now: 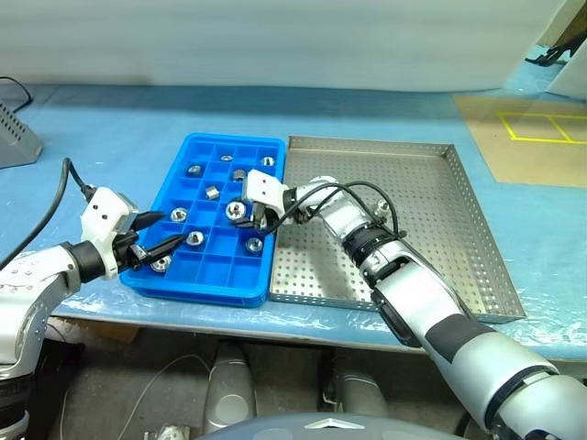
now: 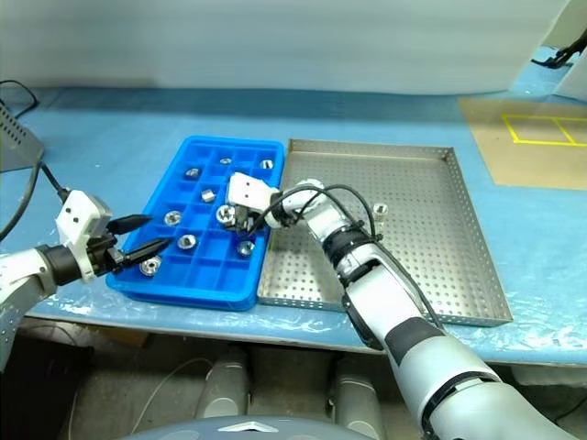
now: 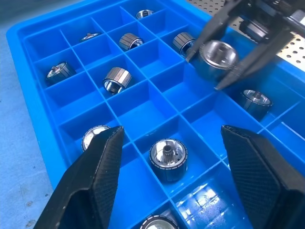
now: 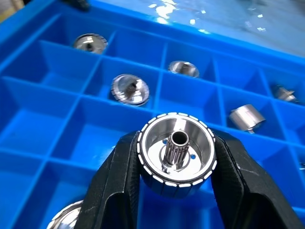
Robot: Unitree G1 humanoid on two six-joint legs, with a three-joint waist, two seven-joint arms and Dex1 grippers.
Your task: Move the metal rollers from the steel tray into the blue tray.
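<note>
The blue tray (image 1: 220, 275) is set just left of the steel tray (image 1: 440, 229); several metal rollers (image 1: 195, 170) are spread among its compartments.

**G1 arms up close: what the hardware looks like**

Both arms are mostly glossy silver-grey shells with black bands at the joints, kinda segmented like armour. The right arm (image 1: 431, 312) has a ribbed black collar near the wrist and a couple of thin black cables looping loose over the forearm. The left arm (image 1: 37, 275) has a thicker black cable arcing off behind it. Each wrist ends in a boxy white housing. The left gripper (image 1: 158, 235) and right gripper (image 1: 249, 216) each carry two black fingers (image 3: 97, 179), wedge-shaped and tapering, with a fine cross-hatched texture on the flat faces.
</note>
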